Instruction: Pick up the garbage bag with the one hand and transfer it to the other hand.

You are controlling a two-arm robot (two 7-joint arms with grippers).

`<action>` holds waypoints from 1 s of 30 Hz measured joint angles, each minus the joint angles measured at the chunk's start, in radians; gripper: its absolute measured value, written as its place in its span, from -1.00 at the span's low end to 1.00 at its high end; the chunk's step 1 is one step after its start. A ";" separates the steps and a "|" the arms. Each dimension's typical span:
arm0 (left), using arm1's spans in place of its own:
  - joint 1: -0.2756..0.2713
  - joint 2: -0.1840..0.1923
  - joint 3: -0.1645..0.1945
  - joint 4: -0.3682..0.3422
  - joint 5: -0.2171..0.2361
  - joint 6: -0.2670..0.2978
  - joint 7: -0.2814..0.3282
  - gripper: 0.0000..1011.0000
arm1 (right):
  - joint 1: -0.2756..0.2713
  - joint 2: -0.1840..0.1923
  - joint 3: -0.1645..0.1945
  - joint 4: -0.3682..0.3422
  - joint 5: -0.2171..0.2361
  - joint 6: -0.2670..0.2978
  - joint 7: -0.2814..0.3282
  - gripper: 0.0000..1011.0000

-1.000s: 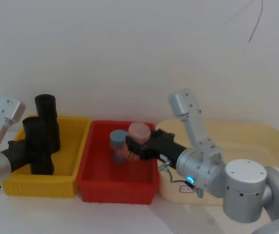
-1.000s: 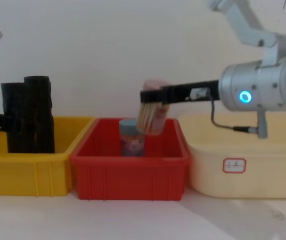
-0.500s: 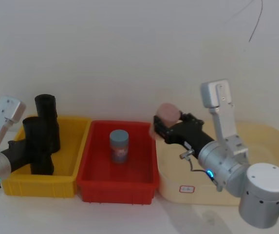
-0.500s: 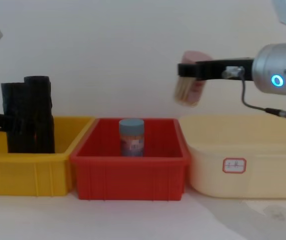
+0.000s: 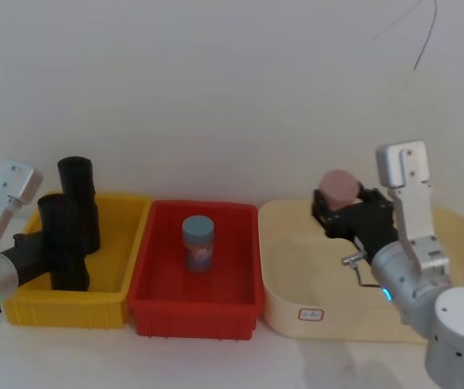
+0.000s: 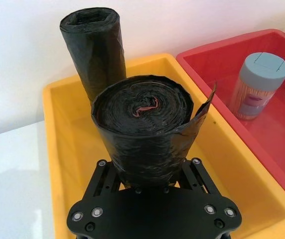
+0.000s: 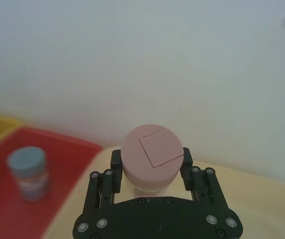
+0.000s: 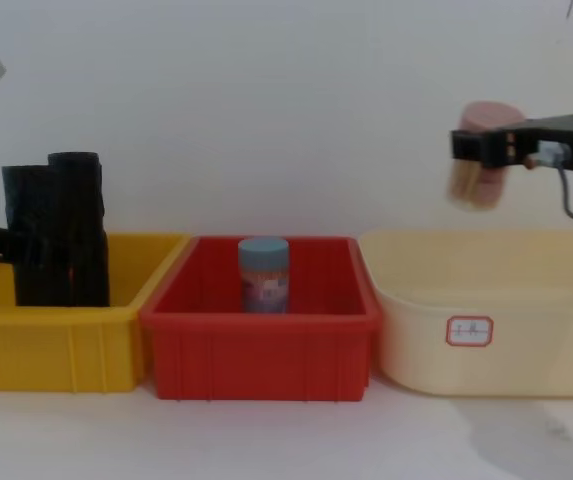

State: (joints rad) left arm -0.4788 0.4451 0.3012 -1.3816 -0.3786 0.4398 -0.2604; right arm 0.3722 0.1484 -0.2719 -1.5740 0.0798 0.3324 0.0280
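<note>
Nearest the robot on its left, the left gripper [image 6: 149, 174] reaches into the yellow bin [image 6: 67, 124] and is clamped on the garbage bag [image 6: 142, 129], one finger pressed to each side of the thick roll low on its body. The left wrist view looks down on the roll's top, where the wound layers spiral around a reddish core and a loose flap of plastic sticks out to one side. From the chest view the bag [image 8: 28, 235] is seen side-on, upright, with a black finger crossing it from the left edge. The bin wall hides its base there, so I cannot tell whether it stands on the bin floor or hangs just above it. Just behind it stands a slimmer black roll [image 6: 95, 50], also upright in the yellow bin, and in the head view the two overlap.

Next along, the red bin [image 5: 195, 308] touches the yellow one and holds a blue-lidded jar [image 5: 198, 241] standing upright.

On the right, the right gripper [image 7: 151, 172] is closed on a pink-lidded jar [image 7: 152, 152], its fingers gripping just under the lid. The chest view shows that jar [image 8: 478, 160] held in the air well above the cream tub [image 8: 486, 300]. The head view places it over the tub's far half. A white wall [image 5: 215, 81] rises behind everything.
</note>
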 joint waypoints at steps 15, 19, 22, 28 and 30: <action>0.000 0.000 0.000 0.000 0.000 0.000 0.000 -0.14 | -0.041 0.033 0.039 -0.001 -0.103 -0.016 -0.122 0.94; 0.000 0.000 0.000 0.000 0.000 0.000 0.000 -0.14 | -0.046 0.038 0.044 0.001 -0.117 -0.017 -0.137 0.98; 0.000 0.000 0.000 0.000 0.000 0.000 0.000 -0.14 | -0.049 0.040 0.047 0.001 -0.124 -0.019 -0.145 0.98; 0.000 0.000 0.000 0.000 0.001 0.000 -0.001 -0.14 | -0.053 0.044 0.051 0.003 -0.135 -0.021 -0.158 0.98; -0.001 0.000 0.000 0.000 0.002 -0.001 -0.001 -0.14 | -0.054 0.045 0.052 0.003 -0.137 -0.021 -0.160 0.98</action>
State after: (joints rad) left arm -0.4794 0.4449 0.3012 -1.3817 -0.3771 0.4391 -0.2615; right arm 0.3183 0.1933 -0.2200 -1.5713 -0.0576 0.3114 -0.1320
